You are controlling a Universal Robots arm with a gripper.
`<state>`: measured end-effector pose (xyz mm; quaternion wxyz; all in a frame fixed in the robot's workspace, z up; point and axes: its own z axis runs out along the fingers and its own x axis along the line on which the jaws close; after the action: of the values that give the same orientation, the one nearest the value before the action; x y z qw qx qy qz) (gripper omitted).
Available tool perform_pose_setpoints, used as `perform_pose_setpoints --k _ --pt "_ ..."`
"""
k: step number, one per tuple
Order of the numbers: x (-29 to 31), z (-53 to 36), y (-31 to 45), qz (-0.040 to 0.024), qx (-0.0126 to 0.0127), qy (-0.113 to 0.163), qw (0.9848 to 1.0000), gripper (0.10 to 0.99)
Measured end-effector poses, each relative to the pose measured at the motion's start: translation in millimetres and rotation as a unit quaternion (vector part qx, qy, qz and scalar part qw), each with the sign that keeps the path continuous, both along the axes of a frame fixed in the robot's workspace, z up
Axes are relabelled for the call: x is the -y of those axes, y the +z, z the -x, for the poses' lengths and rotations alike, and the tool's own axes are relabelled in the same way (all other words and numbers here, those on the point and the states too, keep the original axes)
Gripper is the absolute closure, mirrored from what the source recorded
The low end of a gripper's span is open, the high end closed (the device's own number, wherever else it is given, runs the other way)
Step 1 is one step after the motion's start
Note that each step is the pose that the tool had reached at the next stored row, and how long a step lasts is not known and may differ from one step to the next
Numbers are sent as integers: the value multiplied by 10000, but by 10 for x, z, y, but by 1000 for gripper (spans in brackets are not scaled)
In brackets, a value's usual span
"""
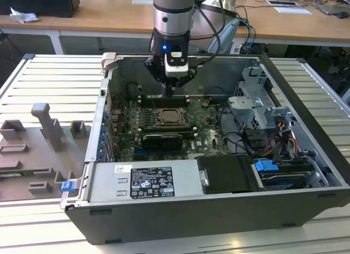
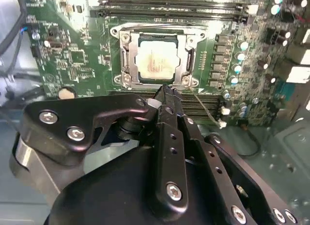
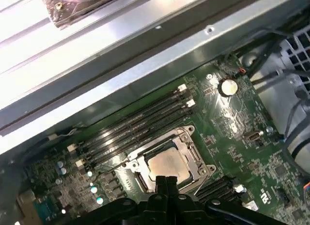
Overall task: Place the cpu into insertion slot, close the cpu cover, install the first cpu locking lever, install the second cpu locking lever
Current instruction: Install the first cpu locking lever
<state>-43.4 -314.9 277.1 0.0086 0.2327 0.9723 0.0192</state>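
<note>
Gripper [image 1: 170,91]: fingers [image 2: 169,133] pressed together to a narrow tip, nothing held between them. In the exterior view it hangs from the arm over the green motherboard [image 1: 208,131], tip near the insertion slot [image 1: 168,116] and apart from it.

Cpu [image 2: 155,62]: seated in the slot, pale metal face up. The cpu cover [image 2: 187,60] lies flat around it, and the face shows through the square cut-out. Both wrist views agree on this.

Second wrist view: we look along the gripper body straight down at the socket, and the frame's corner screws are plain. A thin wire runs off one corner of the frame; we cannot tell what it is.

First wrist view: the long memory slots [image 3: 140,120] lie just beside the socket, with a round coin cell [image 3: 227,87] further off near the case wall.

Exterior view: the whole open computer case [image 1: 191,224] lies on a slatted table, a silver box [image 1: 109,191] along its near side. The label [image 1: 150,182] on that box is white on black, its print too small to tell. A blue clip [image 1: 68,185] sits on the grey tray [image 1: 22,172] at the exterior view's left.
</note>
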Motion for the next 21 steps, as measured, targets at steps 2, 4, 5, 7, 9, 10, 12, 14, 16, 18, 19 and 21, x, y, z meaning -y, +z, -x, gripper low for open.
perform_pose_setpoints --k 2,4,5,7,9,10,12,14,16,18,19,21 --pt "0 0 0 0 0 215 9998 980" --pt "0 0 0 0 0 386 9993 980" --pt "0 0 -1 0 0 507 9987 980" --pt "0 0 -1 0 0 716 9974 980" --pt "0 0 -1 0 0 879 9961 980" --pt "0 1 -1 0 0 1035 9946 980" --pt "0 1 -1 0 0 1243 9922 980" --pt "0 1 -2 0 0 1481 9890 980" --pt "0 1 -4 0 0 1680 9858 980" --pt "0 2 -7 0 0 1886 9821 980" --pt "0 2 -9 0 0 1975 9803 980" --pt "0 2 -11 1 0 2157 9765 980"
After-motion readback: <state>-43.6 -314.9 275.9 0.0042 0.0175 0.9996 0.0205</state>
